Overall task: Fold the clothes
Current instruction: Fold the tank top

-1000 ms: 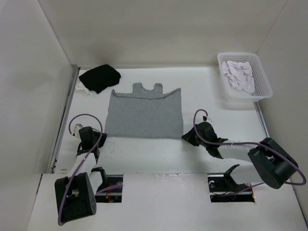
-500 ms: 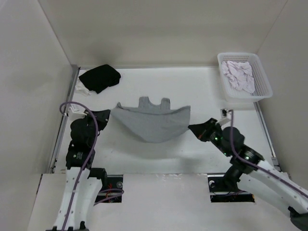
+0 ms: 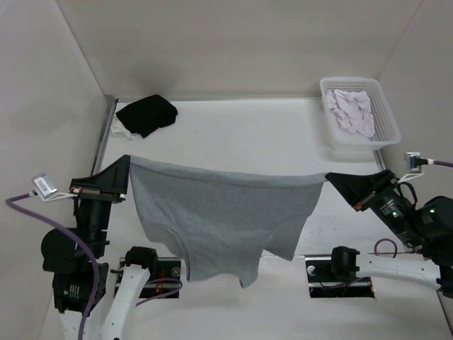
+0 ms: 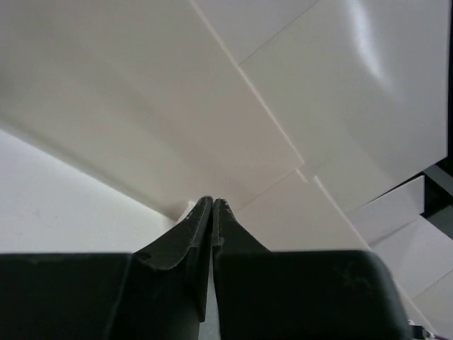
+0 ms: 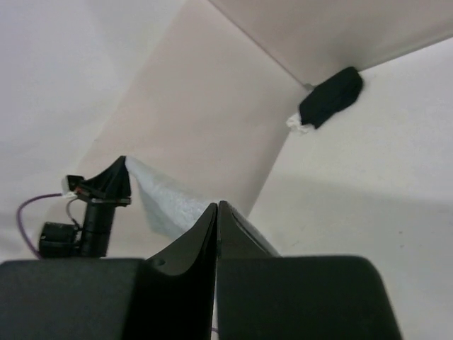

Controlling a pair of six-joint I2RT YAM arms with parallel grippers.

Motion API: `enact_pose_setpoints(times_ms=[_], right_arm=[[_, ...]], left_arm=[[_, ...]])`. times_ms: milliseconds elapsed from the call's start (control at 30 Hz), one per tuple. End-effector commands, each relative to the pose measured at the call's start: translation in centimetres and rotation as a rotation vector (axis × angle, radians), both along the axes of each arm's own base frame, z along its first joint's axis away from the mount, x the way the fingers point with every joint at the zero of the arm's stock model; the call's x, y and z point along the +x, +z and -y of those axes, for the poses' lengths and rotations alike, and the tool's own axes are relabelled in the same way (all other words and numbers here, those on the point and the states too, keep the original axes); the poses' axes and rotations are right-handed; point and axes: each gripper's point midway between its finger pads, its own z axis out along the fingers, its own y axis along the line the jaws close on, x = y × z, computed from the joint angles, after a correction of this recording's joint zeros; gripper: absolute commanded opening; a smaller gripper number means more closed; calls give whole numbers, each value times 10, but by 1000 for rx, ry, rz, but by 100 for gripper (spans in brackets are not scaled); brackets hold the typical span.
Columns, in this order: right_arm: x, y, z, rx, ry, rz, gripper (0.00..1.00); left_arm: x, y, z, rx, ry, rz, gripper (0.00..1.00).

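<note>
- We see the grey T-shirt (image 3: 219, 212) lifted and spread wide between the two arms; its upper edge runs from the left fingers (image 3: 120, 172) across to the right fingers (image 3: 343, 184), sagging only a little in the middle; the rest hangs down as one loose sheet over the near part of the worktop (image 3: 248, 134); the lower edge is uneven and drops lowest near the middle; we cannot tell whether it touches anything below.
- The left fingers are closed on the shirt's left upper corner, which comes to a point at their tip; in the left wrist view the fingers (image 4: 198, 234) lie pressed together, with no cloth to make out between them.
- The right fingers are clamped on the right upper corner; in the right wrist view the fingers (image 5: 209, 230) are tight together, and beyond them the shirt (image 5: 163, 205) stretches away to the left fingers (image 5: 112, 180).
- A black garment (image 3: 146, 115) lies bunched at the far left corner of the worktop, well apart from the shirt; the right wrist view shows it too (image 5: 331, 95).
- A white basket (image 3: 386, 117) stands at the far right, with a crumpled pale cloth (image 3: 352, 110) inside.
</note>
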Motion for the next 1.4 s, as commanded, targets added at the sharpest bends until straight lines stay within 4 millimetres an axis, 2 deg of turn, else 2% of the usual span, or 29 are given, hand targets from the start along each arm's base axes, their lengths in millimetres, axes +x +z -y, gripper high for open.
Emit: enact_pose_setpoints(times_ms=[0, 100, 133, 233, 267, 333, 400, 533, 600, 667, 733, 800, 900, 1000, 1233, 1367], right_arm=[[23, -47, -19, -216, -107, -34, 2], [49, -77, -42, -319, -169, -43, 3], [64, -91, -50, -359, -185, -61, 3], [115, -142, -71, -432, -158, -155, 3], [139, -160, -73, -438, -157, -190, 3], [186, -195, -72, -435, -171, -262, 2], [227, -216, -69, -420, -193, -312, 2], [295, -241, -66, -408, -215, -384, 2], [327, -251, -65, -407, -216, -412, 2], [354, -260, -60, -405, -221, -438, 2], [373, -265, -54, -396, -230, -457, 1], [381, -265, -48, -384, -240, -464, 1], [373, -259, -44, -369, -236, -453, 1], [355, -255, -36, -356, -250, -436, 1], [304, -268, -28, -308, -249, -447, 1], [274, -278, -22, -297, -247, -455, 1]], left_arm=[[33, -55, 0, 30, 26, -179, 0], [69, -108, 0, 49, 57, -310, 0], [83, -128, -1, 51, 68, -354, 0], [133, -179, -1, 60, 96, -465, 0], [150, -198, 0, 55, 98, -510, 0], [181, -223, -3, 51, 122, -562, 0], [217, -251, -3, 33, 135, -618, 0], [285, -294, -19, 23, 185, -710, 0], [313, -313, -30, 9, 207, -749, 0], [335, -325, -35, 6, 211, -774, 0], [347, -329, -35, 0, 197, -782, 0], [351, -324, -35, -7, 189, -766, 0], [337, -309, -31, -23, 179, -716, 0], [312, -301, -27, -59, 161, -684, 0], [257, -288, -21, -87, 124, -632, 0], [217, -292, -18, -70, 91, -633, 1]])
